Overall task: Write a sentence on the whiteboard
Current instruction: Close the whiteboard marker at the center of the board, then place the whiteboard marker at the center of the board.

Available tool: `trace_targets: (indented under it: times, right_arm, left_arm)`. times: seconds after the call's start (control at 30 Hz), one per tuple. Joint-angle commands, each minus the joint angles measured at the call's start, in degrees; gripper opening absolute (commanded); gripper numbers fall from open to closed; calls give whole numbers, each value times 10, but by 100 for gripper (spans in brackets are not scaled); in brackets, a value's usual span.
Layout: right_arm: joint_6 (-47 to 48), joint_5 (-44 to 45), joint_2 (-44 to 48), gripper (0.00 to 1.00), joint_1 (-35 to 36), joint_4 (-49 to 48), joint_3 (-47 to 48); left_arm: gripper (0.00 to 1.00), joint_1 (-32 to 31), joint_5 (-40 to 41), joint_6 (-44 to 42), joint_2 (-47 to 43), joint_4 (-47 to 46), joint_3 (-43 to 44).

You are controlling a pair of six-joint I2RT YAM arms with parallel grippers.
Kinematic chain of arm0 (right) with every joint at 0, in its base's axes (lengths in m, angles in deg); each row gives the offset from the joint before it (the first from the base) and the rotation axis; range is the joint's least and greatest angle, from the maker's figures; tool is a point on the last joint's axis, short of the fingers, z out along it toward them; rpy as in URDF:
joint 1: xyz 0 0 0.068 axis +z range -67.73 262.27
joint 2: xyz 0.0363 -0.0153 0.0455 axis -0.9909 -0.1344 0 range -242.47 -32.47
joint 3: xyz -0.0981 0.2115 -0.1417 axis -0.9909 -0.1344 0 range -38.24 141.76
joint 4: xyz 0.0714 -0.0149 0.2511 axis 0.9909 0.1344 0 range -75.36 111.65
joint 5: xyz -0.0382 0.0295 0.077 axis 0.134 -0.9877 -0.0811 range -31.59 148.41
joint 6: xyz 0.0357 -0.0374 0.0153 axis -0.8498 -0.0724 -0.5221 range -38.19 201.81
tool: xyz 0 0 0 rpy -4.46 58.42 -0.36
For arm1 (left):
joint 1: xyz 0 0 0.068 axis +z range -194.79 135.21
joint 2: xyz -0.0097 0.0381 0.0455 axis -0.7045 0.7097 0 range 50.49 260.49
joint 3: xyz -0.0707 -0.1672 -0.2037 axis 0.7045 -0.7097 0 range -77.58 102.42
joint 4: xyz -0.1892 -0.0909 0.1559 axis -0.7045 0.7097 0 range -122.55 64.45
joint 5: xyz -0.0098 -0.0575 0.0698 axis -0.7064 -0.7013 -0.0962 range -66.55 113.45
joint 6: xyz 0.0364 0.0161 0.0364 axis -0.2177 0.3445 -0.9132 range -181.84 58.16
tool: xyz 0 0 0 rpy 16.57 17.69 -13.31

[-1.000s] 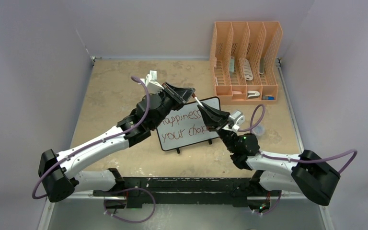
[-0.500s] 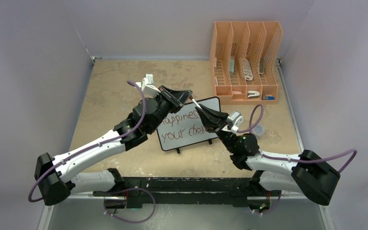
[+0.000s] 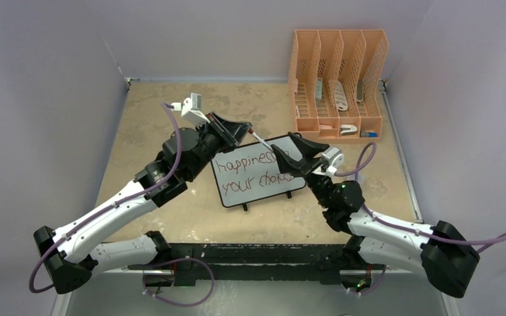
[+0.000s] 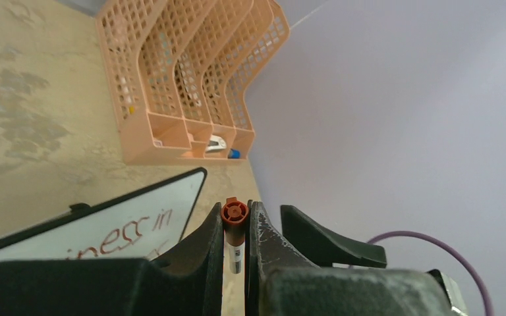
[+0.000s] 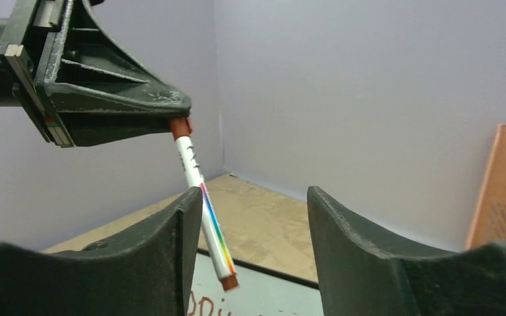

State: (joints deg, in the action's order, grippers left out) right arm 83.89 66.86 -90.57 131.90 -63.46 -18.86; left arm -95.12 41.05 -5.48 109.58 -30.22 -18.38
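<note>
The whiteboard [image 3: 257,176] stands tilted mid-table on its small black feet, and it shows in the left wrist view as the whiteboard [image 4: 115,224]. The sentence [image 3: 247,171] runs across it in two red-brown lines, its right end hidden behind my right gripper. My left gripper [image 3: 242,128] is shut on the capped end of a white marker [image 3: 258,138] with a rainbow stripe, which slants down over the board's top edge. The right wrist view shows that marker [image 5: 205,214] hanging beside one finger of my right gripper [image 5: 250,253], which is open and holds nothing.
An orange mesh file organizer [image 3: 338,85] with small items in its slots stands at the back right. Grey walls close in the tan table [image 3: 151,131] on three sides. Both arms lean in over the board from either side.
My right gripper has opened and let go of the marker. The left arm has drawn the marker back toward the far left, and the right gripper has hardly moved.
</note>
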Motion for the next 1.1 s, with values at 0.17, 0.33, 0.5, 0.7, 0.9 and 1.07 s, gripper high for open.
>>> trace_targets:
  times: [0.17,0.33,0.5,0.7,0.9,1.07]
  right_arm:
    - [-16,-26,74,78,-7,146,59]
    - [-37,-24,119,81,-7,275,90]
    - [-48,-12,163,83,-7,387,113]
    - [-93,21,208,90,-7,483,125]
    - [-116,97,247,99,-7,553,147]
    - [-134,134,267,99,-7,614,170]
  left_arm:
    - [0,16,55,-153,-14,31,83]
    - [0,24,100,-273,1,114,169]
    - [0,40,126,-372,32,232,269]
    - [0,73,118,-419,88,380,362]
    - [0,168,21,-420,140,469,380]
    - [0,275,-83,-425,177,504,353]
